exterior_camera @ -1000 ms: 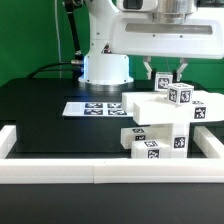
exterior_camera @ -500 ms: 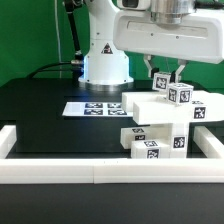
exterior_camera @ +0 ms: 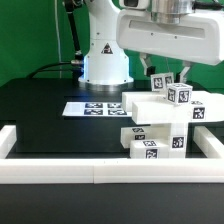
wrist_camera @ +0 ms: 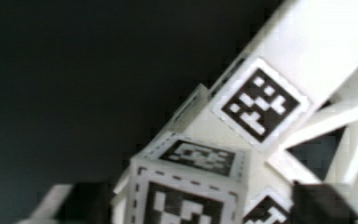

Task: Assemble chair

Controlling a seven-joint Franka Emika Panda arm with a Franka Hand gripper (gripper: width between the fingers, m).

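While the chair (exterior_camera: 160, 122) stood on the black worktop (exterior_camera: 50, 120), the end effector (exterior_camera: 170, 82) hovered over its top post, fingers parted and gripping nothing.

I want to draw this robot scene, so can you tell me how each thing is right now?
Small white blocky plastic chair: partly built, parts stacked, standing on the black table.
Small white tagged block on top of the chair: seated on the stack, between the gripper's fingers.
Gripper: open, straddling the top block, not squeezing it.
Marker board: flat on the table, nothing on it.
Long low white border rail: lying along the table edge.
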